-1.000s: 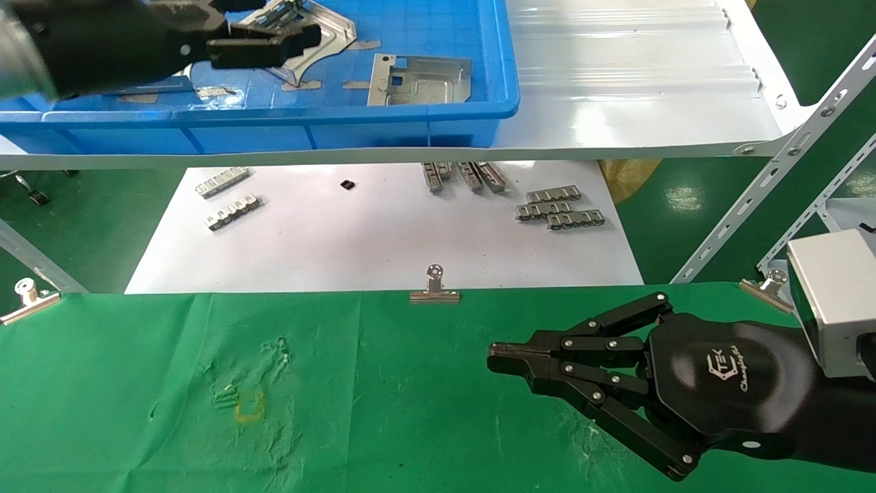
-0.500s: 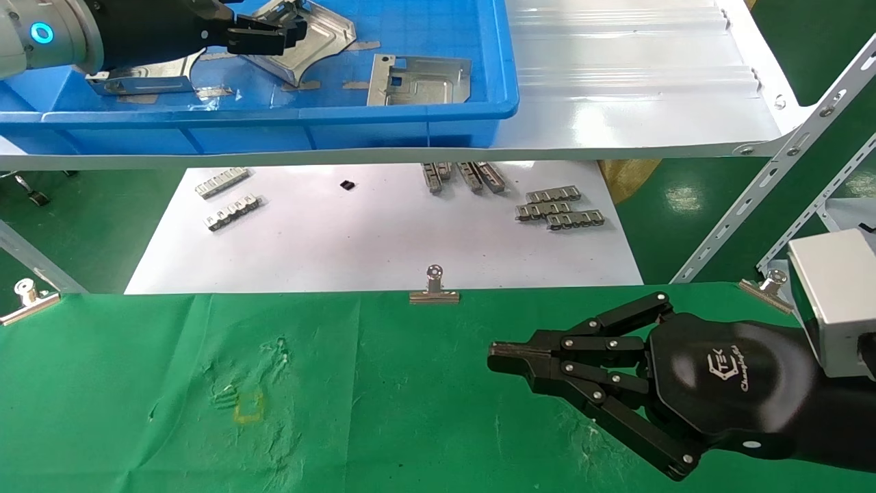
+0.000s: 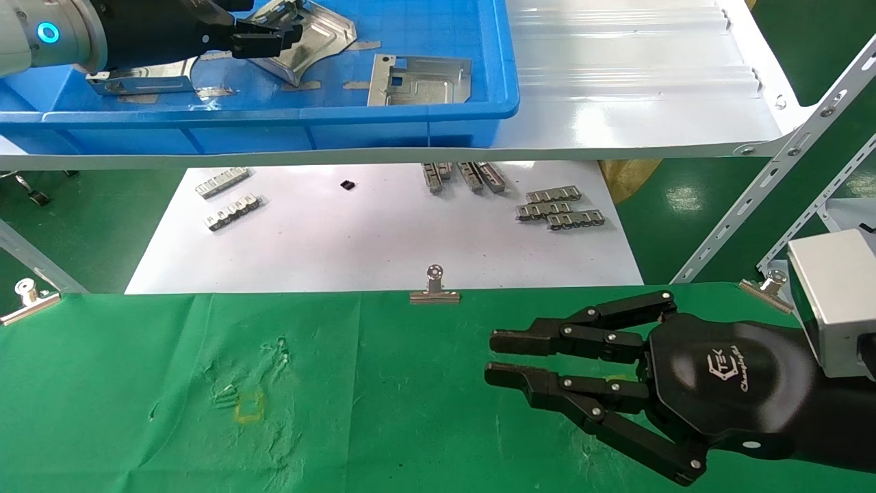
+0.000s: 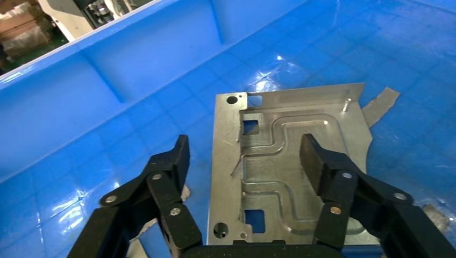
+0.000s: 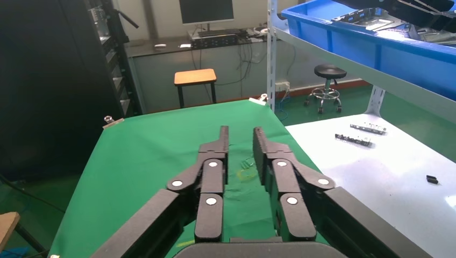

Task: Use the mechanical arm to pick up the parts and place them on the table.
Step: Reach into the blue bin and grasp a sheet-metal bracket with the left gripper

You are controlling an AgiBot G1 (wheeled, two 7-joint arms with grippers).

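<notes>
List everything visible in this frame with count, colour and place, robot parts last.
parts: three visible, shiny silver, in the tray; one lies between the left gripper's open fingers
blue plastic tray: one, on the upper white shelf
toothed metal strips: several, grey, on the white sheet
binder clips: three, silver, along the cloth's far edge
table: green cloth, one yellow square outline
left gripper: black, open, in the tray over a part
right gripper: black, slightly open, empty, over the table
</notes>
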